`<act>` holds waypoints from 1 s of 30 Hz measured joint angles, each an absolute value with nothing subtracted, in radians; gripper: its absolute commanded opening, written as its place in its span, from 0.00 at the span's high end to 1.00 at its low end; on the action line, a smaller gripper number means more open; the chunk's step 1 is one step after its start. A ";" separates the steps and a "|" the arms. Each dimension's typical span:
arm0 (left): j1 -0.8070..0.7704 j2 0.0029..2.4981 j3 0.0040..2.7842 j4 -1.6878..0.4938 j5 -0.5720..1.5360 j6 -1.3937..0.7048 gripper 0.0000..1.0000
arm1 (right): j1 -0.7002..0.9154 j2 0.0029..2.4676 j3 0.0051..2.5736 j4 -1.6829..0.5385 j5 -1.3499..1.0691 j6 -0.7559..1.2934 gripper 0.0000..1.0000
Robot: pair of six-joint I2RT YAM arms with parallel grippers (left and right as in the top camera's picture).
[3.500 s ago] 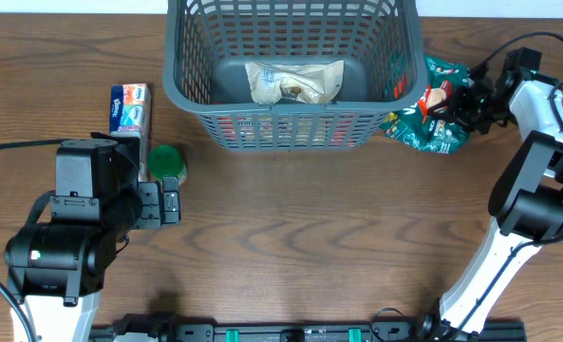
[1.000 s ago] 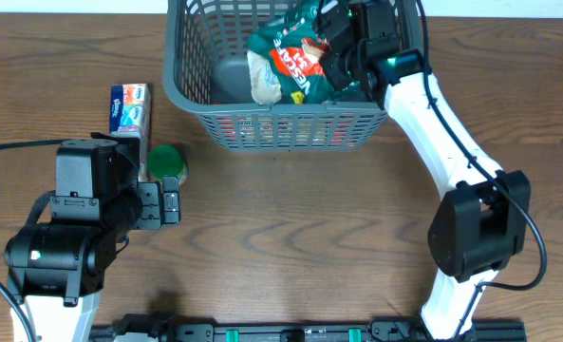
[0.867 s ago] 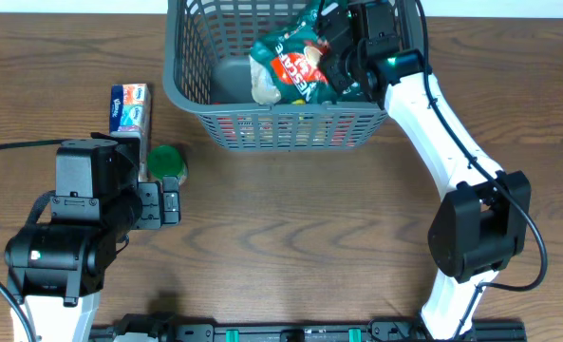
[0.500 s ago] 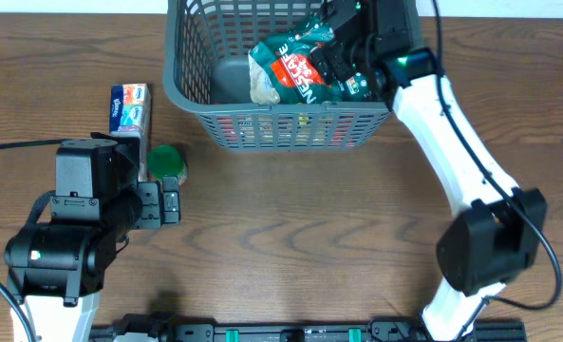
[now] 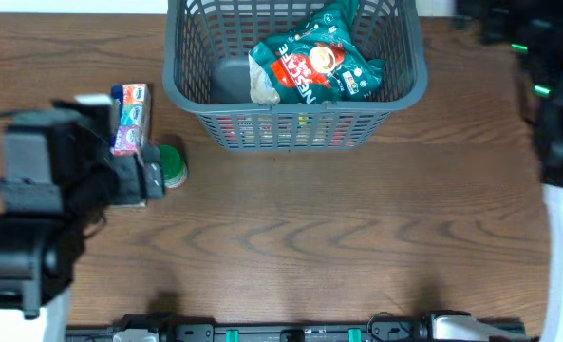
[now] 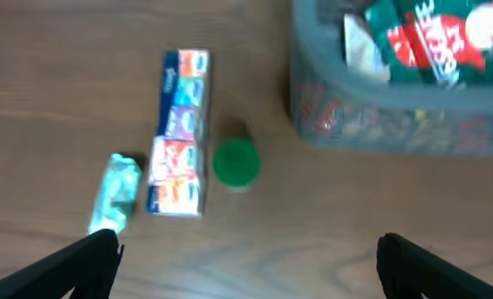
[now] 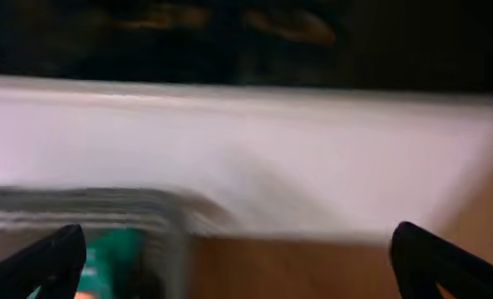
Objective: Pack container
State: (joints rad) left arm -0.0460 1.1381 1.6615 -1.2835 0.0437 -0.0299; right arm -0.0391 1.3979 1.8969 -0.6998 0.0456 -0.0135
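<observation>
The left gripper (image 6: 248,264) hung with its 2 fingers spread wide and nothing between them, above the bare table (image 6: 354,208). Just ahead of it lay 3 loose groceries. A long multicoloured box (image 6: 179,133) had a green-capped jar (image 6: 235,162) just beside it on the basket side. A small pale green packet (image 6: 115,193) lay near the box's other side.

The right gripper (image 7: 238,259) was likewise splayed and empty. Its view was badly smeared, so the grey edge and green patch at lower left were probably the basket corner and its contents. In the overhead view that arm was only a dark blur at the table's right edge.

The container (image 5: 290,131) stood at the far middle of the table. A green bag (image 5: 314,68) lay inside it, resting partly on a pale bag (image 5: 260,87).

By my reading, packing was partly done: 2 items were in, and the 3 beside the left arm were left to go. That made the left arm the likelier one for the next pick.
</observation>
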 measured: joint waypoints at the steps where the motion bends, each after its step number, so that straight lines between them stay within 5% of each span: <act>1: -0.035 1.172 1.720 -1.314 0.044 -0.030 0.02 | -0.086 1.393 1.897 -0.747 0.054 0.027 0.01; 6: 0.030 1.418 1.945 -1.441 0.041 -0.030 0.02 | -0.220 1.441 1.884 -0.934 0.053 0.138 0.01; 14: 0.045 1.734 1.928 -1.492 0.041 -0.024 0.02 | -0.249 1.526 1.873 -1.012 0.052 0.169 0.01; 30: 0.045 1.758 1.666 -1.229 0.080 0.042 0.01 | -0.249 1.567 1.872 -1.014 0.053 0.168 0.01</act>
State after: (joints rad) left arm 0.0452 1.7576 1.6657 -1.2289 0.0795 0.0422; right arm -0.2485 1.5669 1.8725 -1.0138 0.0528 0.1680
